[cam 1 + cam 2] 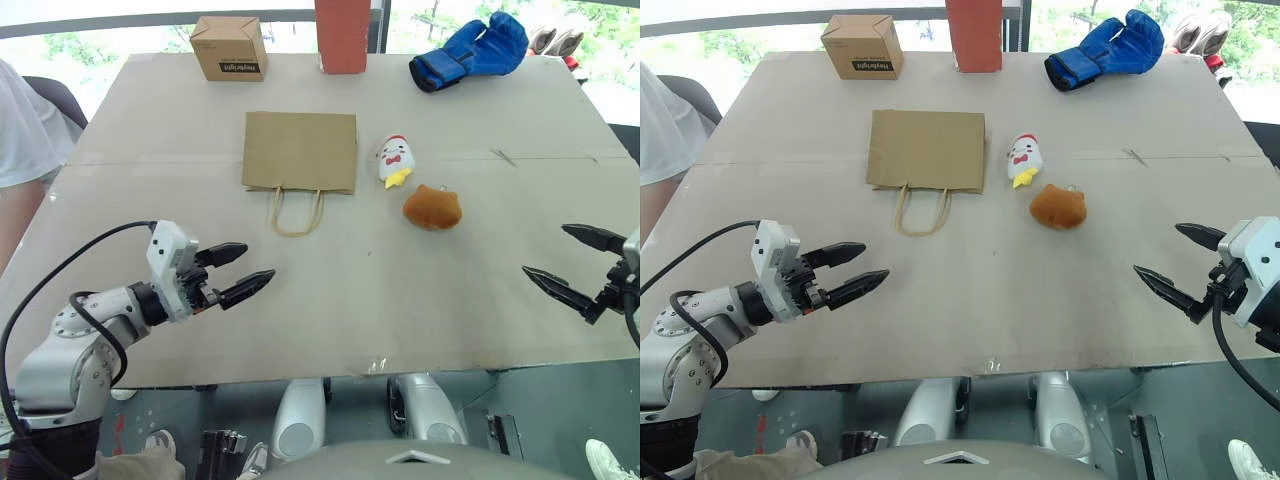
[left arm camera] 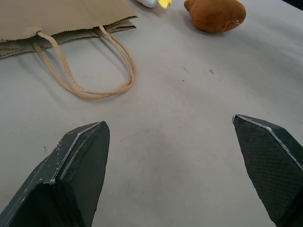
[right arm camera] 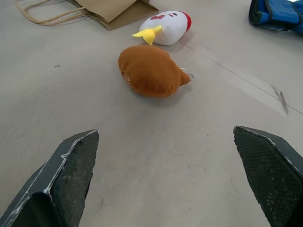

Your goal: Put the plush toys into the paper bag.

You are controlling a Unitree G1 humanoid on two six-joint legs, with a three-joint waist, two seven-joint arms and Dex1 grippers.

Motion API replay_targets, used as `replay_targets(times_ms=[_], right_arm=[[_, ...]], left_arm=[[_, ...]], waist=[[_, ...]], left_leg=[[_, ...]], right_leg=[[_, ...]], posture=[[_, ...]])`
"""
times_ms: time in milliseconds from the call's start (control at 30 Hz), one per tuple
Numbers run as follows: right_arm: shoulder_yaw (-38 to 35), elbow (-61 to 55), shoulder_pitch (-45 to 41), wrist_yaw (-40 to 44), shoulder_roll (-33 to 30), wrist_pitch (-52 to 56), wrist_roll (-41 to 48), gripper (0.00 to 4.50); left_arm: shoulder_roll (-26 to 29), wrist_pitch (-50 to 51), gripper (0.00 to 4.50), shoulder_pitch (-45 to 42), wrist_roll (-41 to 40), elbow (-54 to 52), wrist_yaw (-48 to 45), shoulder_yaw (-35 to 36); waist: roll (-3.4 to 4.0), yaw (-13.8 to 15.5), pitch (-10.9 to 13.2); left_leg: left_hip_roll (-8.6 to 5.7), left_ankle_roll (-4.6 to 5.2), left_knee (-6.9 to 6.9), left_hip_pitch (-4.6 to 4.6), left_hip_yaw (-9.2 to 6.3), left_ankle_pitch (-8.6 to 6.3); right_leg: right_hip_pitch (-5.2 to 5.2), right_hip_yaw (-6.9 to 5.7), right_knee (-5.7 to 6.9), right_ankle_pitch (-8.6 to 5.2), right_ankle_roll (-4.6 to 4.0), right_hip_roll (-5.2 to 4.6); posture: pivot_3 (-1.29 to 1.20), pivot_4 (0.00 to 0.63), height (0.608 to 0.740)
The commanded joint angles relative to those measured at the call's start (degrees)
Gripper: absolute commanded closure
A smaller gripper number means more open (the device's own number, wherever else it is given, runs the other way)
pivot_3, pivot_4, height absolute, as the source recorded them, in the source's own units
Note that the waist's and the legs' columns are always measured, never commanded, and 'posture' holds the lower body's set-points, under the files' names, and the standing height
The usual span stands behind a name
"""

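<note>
1. The kraft paper bag (image 1: pixel 299 151) lies flat, far-centre on the matte table (image 1: pixel 420 310), its twisted loop handles (image 1: pixel 297 212) pointing near.
2. Just right of it lie the white chick (image 1: pixel 394 160) and the rounded orange-brown plush (image 1: pixel 433 207).
3. The left gripper (image 1: pixel 243 272) and right gripper (image 1: pixel 566 262) are spread wide and hold nothing.
4. The right wrist view shows the chick's red markings and yellow beak.

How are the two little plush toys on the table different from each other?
The white chick is white with a red top and yellow beak; the orange-brown toy is one plain colour. The white chick is longer and lies nearer the paper bag; the orange-brown toy is rounder and sits closer to the robot. Both are small, soft and still outside the bag.
</note>
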Motion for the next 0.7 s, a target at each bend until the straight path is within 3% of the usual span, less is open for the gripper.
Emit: replay_targets(times_ms=[33,133,300,500,700], right_arm=[[-0.6,-2.9,-0.9,-1.2,0.6,-0.6,2.4,0.07],[3.7,-8.5,-3.8,-7.4,3.0,1.2,3.1,0.07],[8.5,-13.2,-4.2,-12.7,5.2,3.4,3.1,0.07],[11.4,-15.7,-4.1,-17.0,6.3,4.1,3.2,0.07],[12.8,-17.9,-3.0,-20.2,6.9,3.7,2.3,0.07]], left_arm=[[0.9,-3.1,0.0,-1.4,1.0,-0.7,-0.2,0.6],[2.4,-8.7,0.0,-7.6,8.1,3.9,1.0,-3.3],[6.3,-26.5,0.0,-15.9,22.2,16.0,-2.2,-11.7],[7.5,-46.3,0.0,-30.6,34.1,36.8,-2.5,-19.2],[5.0,-65.0,0.0,-43.9,44.1,56.2,0.7,-26.5]], waist=[[0.0,0.0,0.0],[0.01,0.5,0.0],[0.03,0.8,0.0],[-0.04,0.8,0.0],[-0.05,0.8,0.0]], left_leg=[[0.0,0.01,0.0,0.0,0.0,0.0],[0.0,0.03,-0.01,-0.01,-0.02,-0.01],[-0.01,0.02,-0.01,-0.03,0.05,-0.01],[-0.08,0.08,0.02,-0.19,0.05,-0.04],[-0.05,0.09,0.02,-0.19,0.03,-0.03]], right_leg=[[0.0,0.0,0.0,0.0,0.0,0.0],[-0.04,-0.03,0.03,-0.01,0.02,0.04],[-0.08,0.06,0.0,0.03,-0.05,0.06],[-0.14,0.0,-0.08,0.1,-0.13,0.01],[-0.15,-0.01,-0.02,0.1,-0.11,0.09]], posture=[[0.0,0.15,0.714],[0.0,0.15,0.714],[0.0,0.15,0.714],[0.0,0.15,0.714],[0.0,0.15,0.714]])
